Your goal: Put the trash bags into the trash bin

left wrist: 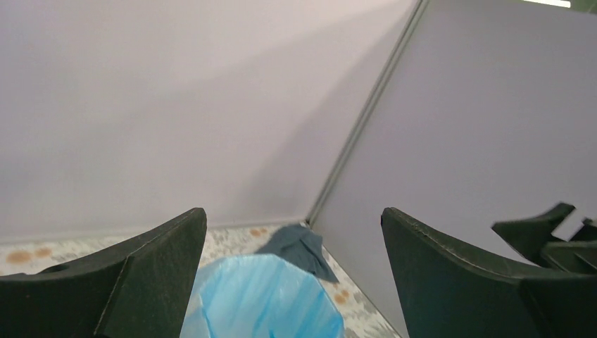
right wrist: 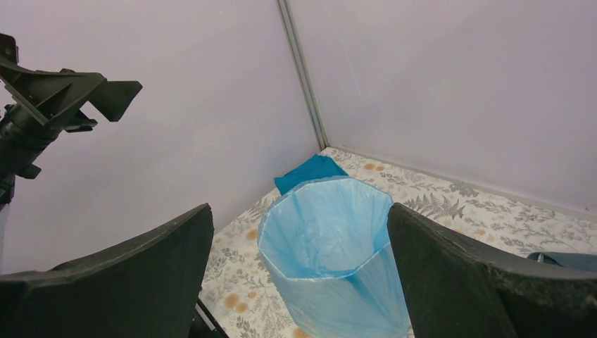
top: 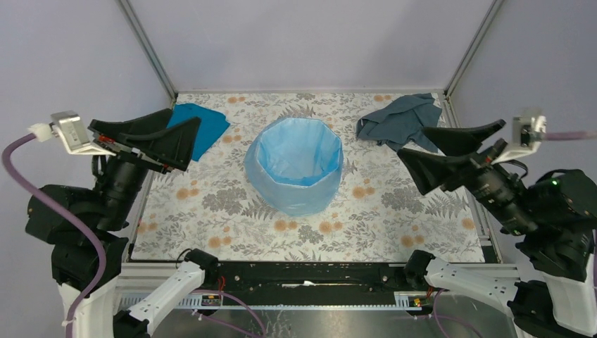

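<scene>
The light-blue translucent trash bag (top: 299, 149) (left wrist: 264, 299) (right wrist: 327, 225) lines the trash bin (top: 294, 197), which stands at the middle of the flowered table. The film is folded over the faceted rim and hangs down the outer walls, so the bin shows only through it. My left gripper (top: 184, 127) (left wrist: 292, 211) hovers open to the left of the bin, with nothing between its fingers. My right gripper (top: 415, 151) (right wrist: 300, 208) hovers open to the right of it, also holding nothing.
A teal-blue cloth (top: 204, 127) (right wrist: 310, 171) lies at the back left, partly under the left gripper. A crumpled grey-blue cloth (top: 401, 120) (left wrist: 299, 246) lies at the back right. Purple walls enclose the back and both sides of the table.
</scene>
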